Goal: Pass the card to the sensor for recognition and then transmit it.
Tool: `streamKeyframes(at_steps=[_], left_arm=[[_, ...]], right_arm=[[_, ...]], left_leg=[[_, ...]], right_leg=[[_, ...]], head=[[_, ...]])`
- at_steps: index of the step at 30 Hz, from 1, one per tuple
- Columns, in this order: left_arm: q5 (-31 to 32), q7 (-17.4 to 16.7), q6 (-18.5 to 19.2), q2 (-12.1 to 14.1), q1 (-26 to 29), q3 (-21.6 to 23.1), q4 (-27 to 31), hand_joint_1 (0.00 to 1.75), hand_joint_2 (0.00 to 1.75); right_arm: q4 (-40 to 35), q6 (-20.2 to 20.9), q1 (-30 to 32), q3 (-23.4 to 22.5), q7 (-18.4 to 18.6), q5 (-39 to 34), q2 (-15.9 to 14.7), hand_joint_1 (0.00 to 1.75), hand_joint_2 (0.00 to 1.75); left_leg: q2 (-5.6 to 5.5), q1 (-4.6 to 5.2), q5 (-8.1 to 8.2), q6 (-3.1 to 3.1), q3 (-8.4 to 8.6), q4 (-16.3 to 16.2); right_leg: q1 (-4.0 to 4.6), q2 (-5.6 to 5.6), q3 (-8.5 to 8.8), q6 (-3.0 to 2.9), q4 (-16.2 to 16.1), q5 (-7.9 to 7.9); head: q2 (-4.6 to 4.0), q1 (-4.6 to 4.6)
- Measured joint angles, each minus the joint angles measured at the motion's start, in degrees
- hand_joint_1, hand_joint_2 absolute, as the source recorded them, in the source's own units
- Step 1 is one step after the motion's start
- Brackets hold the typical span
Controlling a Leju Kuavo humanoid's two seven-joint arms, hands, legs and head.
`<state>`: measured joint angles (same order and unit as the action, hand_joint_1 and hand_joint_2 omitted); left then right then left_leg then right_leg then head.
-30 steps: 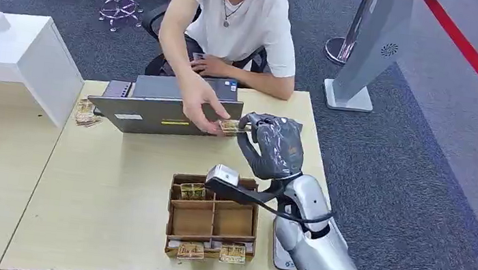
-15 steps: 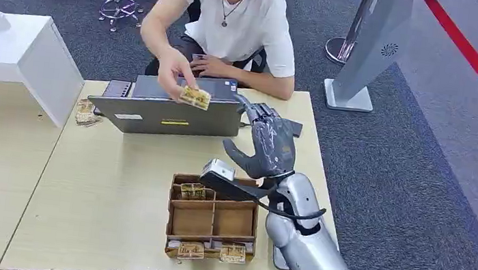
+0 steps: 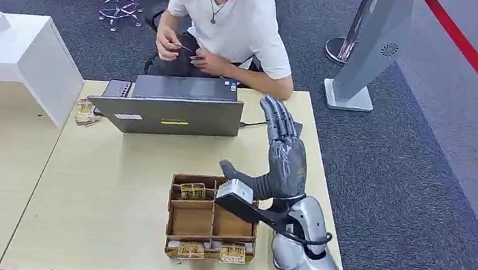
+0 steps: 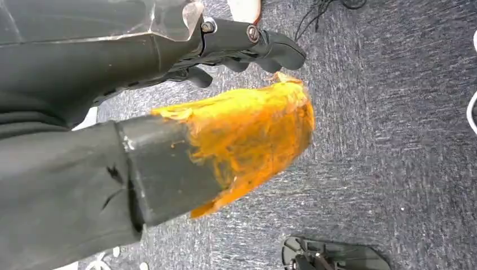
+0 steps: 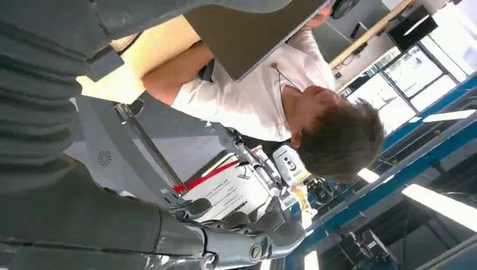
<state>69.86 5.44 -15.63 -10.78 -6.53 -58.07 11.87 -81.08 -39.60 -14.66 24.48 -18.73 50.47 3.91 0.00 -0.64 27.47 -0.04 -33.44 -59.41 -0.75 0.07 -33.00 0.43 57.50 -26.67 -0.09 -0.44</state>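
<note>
My right hand point(image 3: 285, 158) is raised over the table's right side, near the laptop's corner, with its fingers stretched out and nothing in it. In the right wrist view its fingers point(image 5: 236, 244) are spread, and nothing lies between them. The person point(image 3: 226, 20) sitting behind the laptop holds a thin card point(image 3: 182, 47) in both hands close to their body, seen edge-on. My left hand point(image 4: 169, 129) hangs over the carpet floor, its orange-wrapped thumb apart from the dark fingers and holding nothing.
A grey laptop point(image 3: 170, 109) stands at the table's back edge, with a small pile of cards point(image 3: 85, 113) at its left. A brown compartment box point(image 3: 174, 216) holding cards point(image 3: 192, 190) sits at the front, left of my right arm. A white cabinet point(image 3: 19, 53) stands at the left.
The person took the card from my right hand and drew it back to their lap. My right hand spread its fingers and pulled back toward me.
</note>
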Motion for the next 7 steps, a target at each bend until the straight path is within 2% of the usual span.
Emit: streamKeyframes(at_steps=[7], left_arm=[[-0.8, 0.4, -0.2, 0.1, 0.9, 0.0, 0.0, 0.0, 0.0]], right_arm=[[-5.4, 0.0, 6.5, -2.9, -3.1, -3.0, 0.0, 0.0, 0.0]], left_leg=[[0.0, 0.0, 0.01, 0.0, -0.01, 0.0]], right_leg=[[0.0, -0.01, -0.01, 0.0, 0.0, 0.0]], head=[[0.0, 0.0]])
